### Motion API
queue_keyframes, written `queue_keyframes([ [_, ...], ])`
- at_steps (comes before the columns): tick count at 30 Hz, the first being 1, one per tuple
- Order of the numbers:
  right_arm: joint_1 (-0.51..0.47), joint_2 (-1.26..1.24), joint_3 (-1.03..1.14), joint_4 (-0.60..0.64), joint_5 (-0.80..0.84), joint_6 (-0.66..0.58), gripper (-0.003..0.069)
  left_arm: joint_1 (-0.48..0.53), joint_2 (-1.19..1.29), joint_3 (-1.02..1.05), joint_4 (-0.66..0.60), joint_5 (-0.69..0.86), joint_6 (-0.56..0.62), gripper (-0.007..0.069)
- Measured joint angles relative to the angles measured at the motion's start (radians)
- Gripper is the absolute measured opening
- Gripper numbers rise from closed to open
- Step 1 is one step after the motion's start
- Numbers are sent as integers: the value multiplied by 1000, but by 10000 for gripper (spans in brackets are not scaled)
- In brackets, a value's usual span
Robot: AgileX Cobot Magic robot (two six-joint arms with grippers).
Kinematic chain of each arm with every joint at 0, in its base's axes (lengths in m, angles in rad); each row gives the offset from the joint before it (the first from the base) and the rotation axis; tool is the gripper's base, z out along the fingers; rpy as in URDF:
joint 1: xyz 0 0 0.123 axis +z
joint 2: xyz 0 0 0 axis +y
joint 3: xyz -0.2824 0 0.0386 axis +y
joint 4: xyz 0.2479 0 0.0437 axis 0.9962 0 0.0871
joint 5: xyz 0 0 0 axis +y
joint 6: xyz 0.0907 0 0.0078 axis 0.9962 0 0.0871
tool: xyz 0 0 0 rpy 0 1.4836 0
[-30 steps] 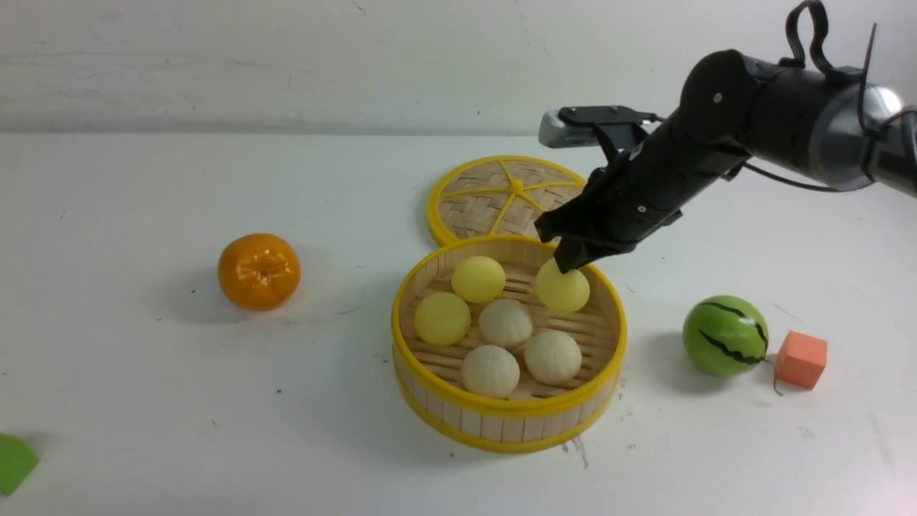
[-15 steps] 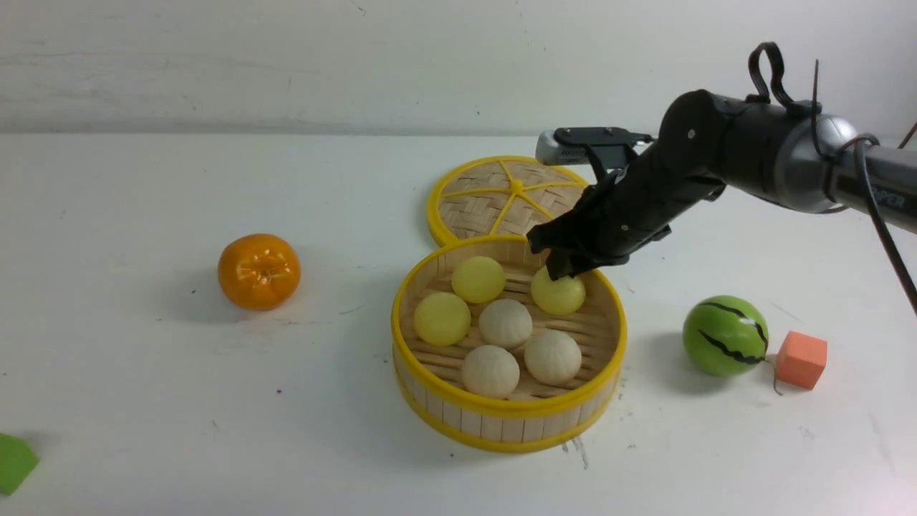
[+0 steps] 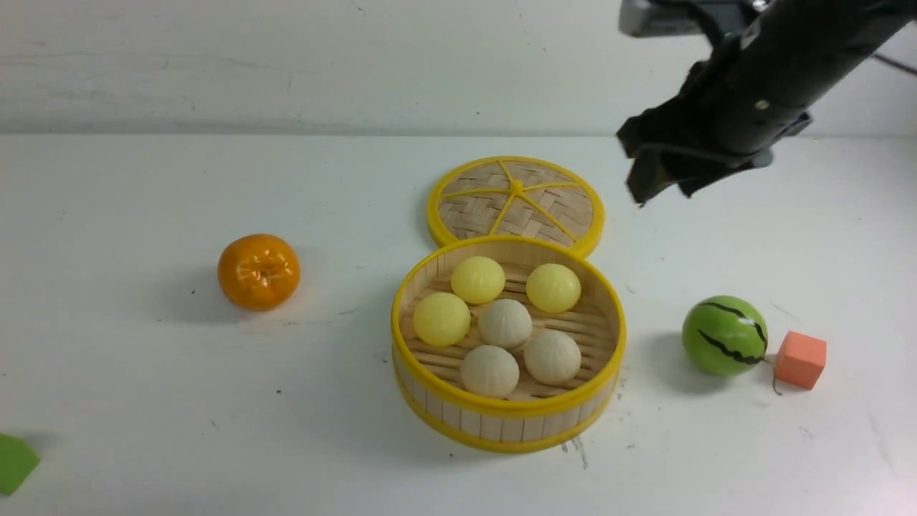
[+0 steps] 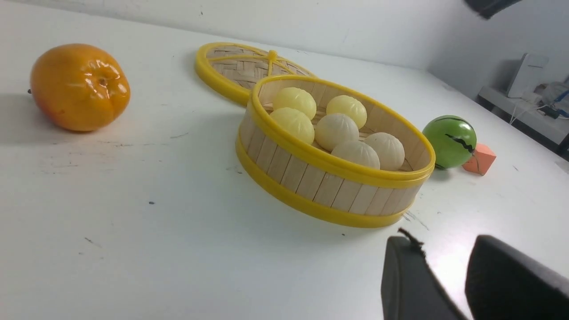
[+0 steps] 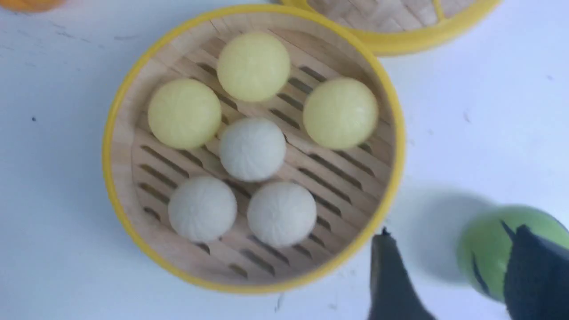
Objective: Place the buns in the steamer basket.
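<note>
The steamer basket [image 3: 509,412] stands mid-table with all the buns inside. Three smooth yellow buns [image 3: 478,279] lie toward its back and three pleated beige-white buns [image 3: 505,323] toward its front. My right gripper [image 3: 663,190] hangs high above the table, behind and to the right of the basket, open and empty. Seen from the right wrist, the basket [image 5: 111,146] and its buns [image 5: 252,149] lie below the spread right gripper [image 5: 451,233]. My left gripper [image 4: 442,242] is open and empty, low over the table near the basket [image 4: 333,166]; the front view does not show it.
The woven lid [image 3: 516,197] lies flat just behind the basket. An orange fruit [image 3: 258,271] sits to the left. A green striped watermelon ball [image 3: 724,335] and an orange cube [image 3: 800,359] sit to the right. A green piece [image 3: 13,462] shows at the front left edge.
My right gripper opened after nudging a yellow bun at the basket's back right. It then rose up and to the right, away from the basket.
</note>
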Motion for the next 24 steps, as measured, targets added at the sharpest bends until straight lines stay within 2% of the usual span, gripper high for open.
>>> queue_keyframes([
  [4, 0, -130, 37, -31, 49, 62, 78, 0, 0, 0, 0, 0, 0, 200],
  [7, 0, -243, 129, -32, 57, 95, -12, 0, 0, 0, 0, 0, 0, 204],
  [15, 0, -577, 444, -74, 72, 110, -18, 0, 0, 0, 0, 0, 0, 211],
  [24, 0, -789, 528, -72, 77, 113, -15, 0, 0, 0, 0, 0, 0, 217],
])
